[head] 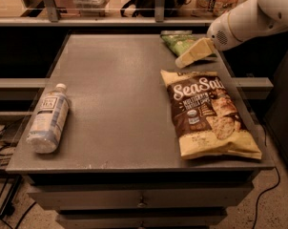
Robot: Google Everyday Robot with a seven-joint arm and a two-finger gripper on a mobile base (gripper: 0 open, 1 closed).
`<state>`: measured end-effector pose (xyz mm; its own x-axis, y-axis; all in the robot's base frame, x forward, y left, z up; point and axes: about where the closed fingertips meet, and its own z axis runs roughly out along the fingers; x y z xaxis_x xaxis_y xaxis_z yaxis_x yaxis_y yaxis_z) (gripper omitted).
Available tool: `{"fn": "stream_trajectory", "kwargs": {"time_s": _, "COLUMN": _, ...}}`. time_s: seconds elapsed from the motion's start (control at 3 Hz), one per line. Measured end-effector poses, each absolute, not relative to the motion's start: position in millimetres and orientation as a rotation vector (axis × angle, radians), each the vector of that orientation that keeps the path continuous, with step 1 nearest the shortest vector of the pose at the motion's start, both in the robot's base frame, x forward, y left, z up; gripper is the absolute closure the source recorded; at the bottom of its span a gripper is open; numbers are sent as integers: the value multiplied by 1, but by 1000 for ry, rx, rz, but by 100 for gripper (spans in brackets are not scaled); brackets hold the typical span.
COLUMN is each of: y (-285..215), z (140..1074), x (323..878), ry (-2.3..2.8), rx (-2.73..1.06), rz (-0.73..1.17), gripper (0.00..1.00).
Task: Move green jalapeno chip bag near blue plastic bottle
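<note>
The green jalapeno chip bag (179,43) lies at the far right of the grey table top, partly hidden by my gripper. My gripper (188,57), with pale yellowish fingers, reaches in from the white arm at the upper right and hangs just over the near right edge of the green bag. The blue plastic bottle (47,122) lies on its side near the table's front left edge, cap pointing away, far from the green bag.
A large brown-and-yellow "Sea Salt" chip bag (205,112) lies at the right front, just below the gripper. The grey table (115,89) has drawers below. A rail and shelves with goods run behind the table. Cables lie on the floor at left.
</note>
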<state>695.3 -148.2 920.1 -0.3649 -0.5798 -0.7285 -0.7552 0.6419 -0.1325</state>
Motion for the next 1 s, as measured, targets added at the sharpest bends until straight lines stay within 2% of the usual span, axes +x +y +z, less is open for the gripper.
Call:
{"fn": "stream_trajectory", "kwargs": {"time_s": 0.67, "y": -144, "z": 912, "x": 701, "ry": 2095, "rx": -1034, "rz": 268, "gripper": 0}}
{"fn": "stream_trajectory", "kwargs": {"time_s": 1.0, "y": -142, "z": 903, "x": 722, "ry": 2081, "rx": -1004, "rz": 248, "gripper": 0}}
